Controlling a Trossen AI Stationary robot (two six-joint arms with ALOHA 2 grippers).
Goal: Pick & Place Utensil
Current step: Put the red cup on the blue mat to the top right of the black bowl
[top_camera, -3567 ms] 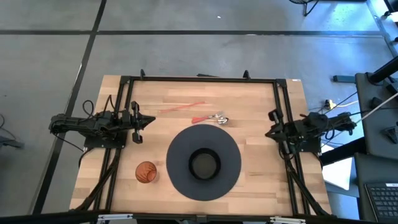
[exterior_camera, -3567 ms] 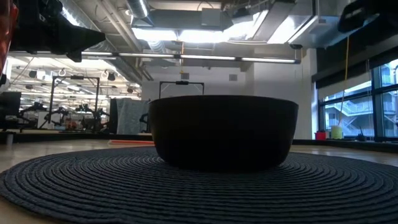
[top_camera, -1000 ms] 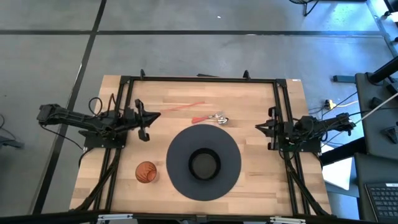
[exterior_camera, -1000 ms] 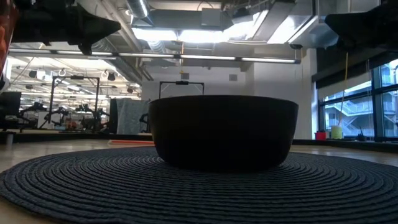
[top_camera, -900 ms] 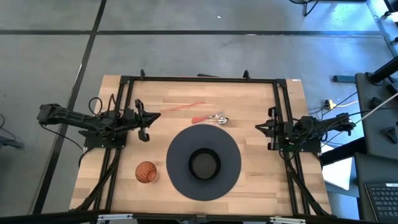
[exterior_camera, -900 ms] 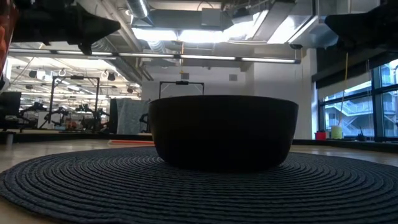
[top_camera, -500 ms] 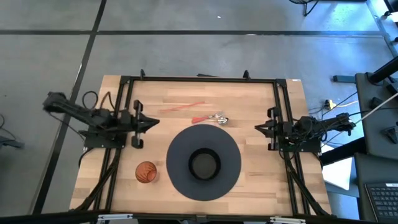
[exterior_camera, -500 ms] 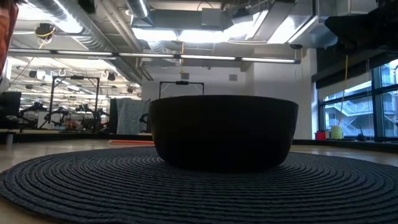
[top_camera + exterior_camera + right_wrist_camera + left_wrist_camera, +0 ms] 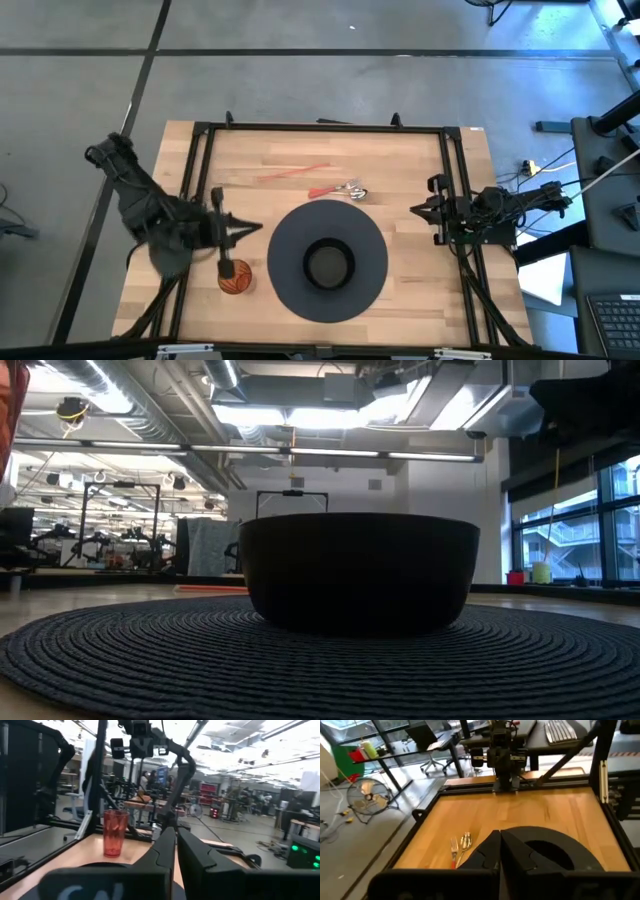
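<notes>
The fork [image 9: 454,851] and spoon [image 9: 465,841] lie side by side on the table [image 9: 420,170], beyond the dark bowl [image 9: 328,262] on its round mat [image 9: 290,240]. The low view hides them (bowl only). The left gripper [image 9: 238,231], fingers together and empty, hangs beside the red cup [image 9: 114,832]; the right gripper [image 9: 418,209] waits at the table's edge, nearly closed, empty.

table [image 9: 420,170]: pale wood, black frame | mat [image 9: 372,290]: dark grey, ribbed rings | bowl [image 9: 358,570]: black | cup [image 9: 115,833]: red, faceted, see-through | fork [image 9: 454,849] and spoon [image 9: 465,841]: silver, red handles
</notes>
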